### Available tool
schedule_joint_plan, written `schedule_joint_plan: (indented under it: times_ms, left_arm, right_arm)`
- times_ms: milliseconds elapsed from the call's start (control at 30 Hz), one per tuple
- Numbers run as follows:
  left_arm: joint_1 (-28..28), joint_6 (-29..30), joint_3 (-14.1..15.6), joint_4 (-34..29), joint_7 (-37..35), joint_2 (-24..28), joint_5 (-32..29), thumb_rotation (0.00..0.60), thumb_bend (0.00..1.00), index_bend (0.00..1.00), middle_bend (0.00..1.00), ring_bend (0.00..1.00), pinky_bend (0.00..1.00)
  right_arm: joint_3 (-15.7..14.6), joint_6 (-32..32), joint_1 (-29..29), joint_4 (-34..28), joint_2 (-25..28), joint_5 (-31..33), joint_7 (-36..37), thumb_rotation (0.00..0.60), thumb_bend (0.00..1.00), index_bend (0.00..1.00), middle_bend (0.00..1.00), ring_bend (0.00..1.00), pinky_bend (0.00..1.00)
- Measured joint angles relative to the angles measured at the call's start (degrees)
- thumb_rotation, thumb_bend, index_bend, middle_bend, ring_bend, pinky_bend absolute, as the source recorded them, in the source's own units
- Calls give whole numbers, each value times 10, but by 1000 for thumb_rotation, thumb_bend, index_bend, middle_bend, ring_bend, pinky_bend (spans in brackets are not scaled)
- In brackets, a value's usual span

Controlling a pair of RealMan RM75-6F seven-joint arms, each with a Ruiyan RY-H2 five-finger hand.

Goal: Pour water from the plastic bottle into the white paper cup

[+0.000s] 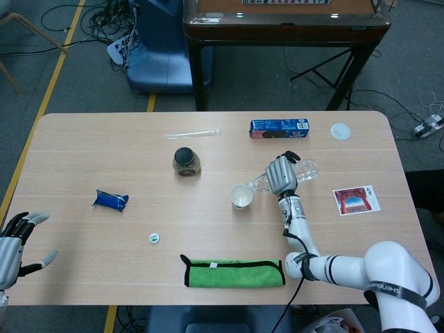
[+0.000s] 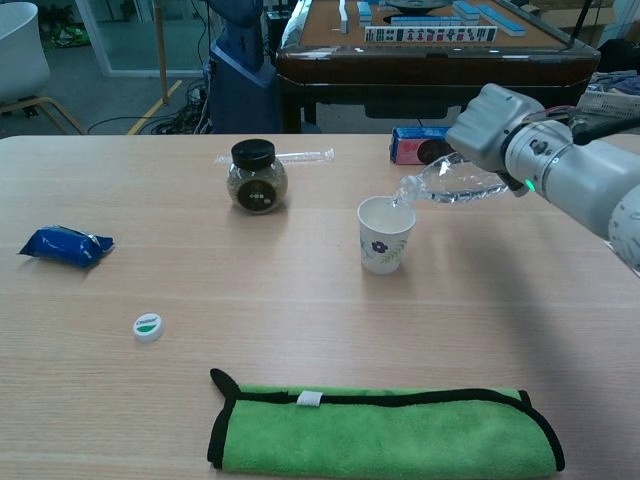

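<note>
Bottle (image 2: 450, 184) middle hidden under right hand (image 2: 487, 126)

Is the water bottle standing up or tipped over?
Tipped. The clear plastic bottle lies nearly sideways in the right hand, its mouth over the white paper cup.

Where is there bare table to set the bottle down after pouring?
Bare wood lies right of the paper cup, between it and the photo card, and between the cup and green cloth. It is crowded behind, by the blue box and jar.
</note>
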Motion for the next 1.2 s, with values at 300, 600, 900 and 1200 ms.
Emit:
schedule_joint_plan:
  times_ms: [300, 600, 900, 1200]
  left_arm:
    - [0, -1, 1, 1, 0, -1, 0, 600, 133, 249, 240, 156, 484]
    - [-1, -4, 1, 2, 1, -2, 0, 600, 133, 249, 240, 156, 484]
    - [-2, -7, 3, 2, 1, -3, 1, 600, 133, 249, 240, 156, 484]
    - [-5, -14, 5, 4, 8, -7, 1, 600, 134, 249, 240, 155, 484]
  right_arm:
    - [19, -6, -9, -11, 3, 4, 40, 600, 284, 617, 607, 445, 463]
    - [45, -47, -31, -18, 7, 3, 151, 600, 285, 617, 607, 445, 463]
    - [59, -81, -62, -23, 23, -43, 288, 600, 284, 617, 607, 446, 463]
    - [70, -108, -109, -14, 37, -133, 491, 600, 284, 617, 606, 445, 463]
